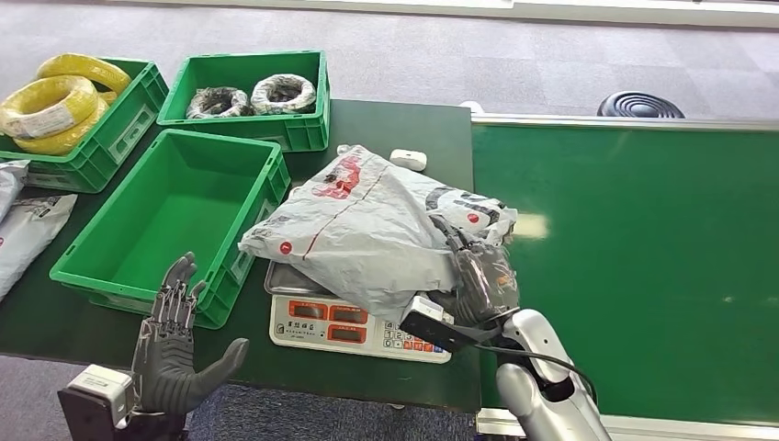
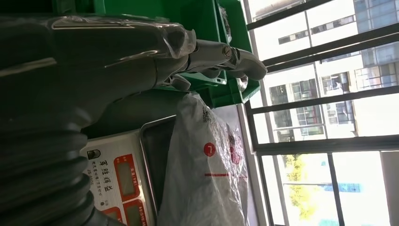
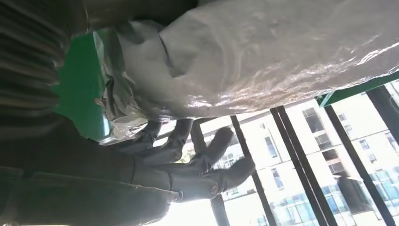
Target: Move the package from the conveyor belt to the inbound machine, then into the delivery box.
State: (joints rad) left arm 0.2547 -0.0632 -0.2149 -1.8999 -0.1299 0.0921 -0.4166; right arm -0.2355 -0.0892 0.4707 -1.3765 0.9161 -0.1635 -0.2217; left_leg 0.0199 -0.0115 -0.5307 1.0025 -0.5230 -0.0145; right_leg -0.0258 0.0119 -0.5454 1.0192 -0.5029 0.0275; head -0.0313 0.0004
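Three green crates (image 1: 184,216), several packages (image 1: 363,230)

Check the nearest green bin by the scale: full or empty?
Empty. The head view shows the bare green floor of the bin, while the package lies on the scale beside it, with the right hand on it.
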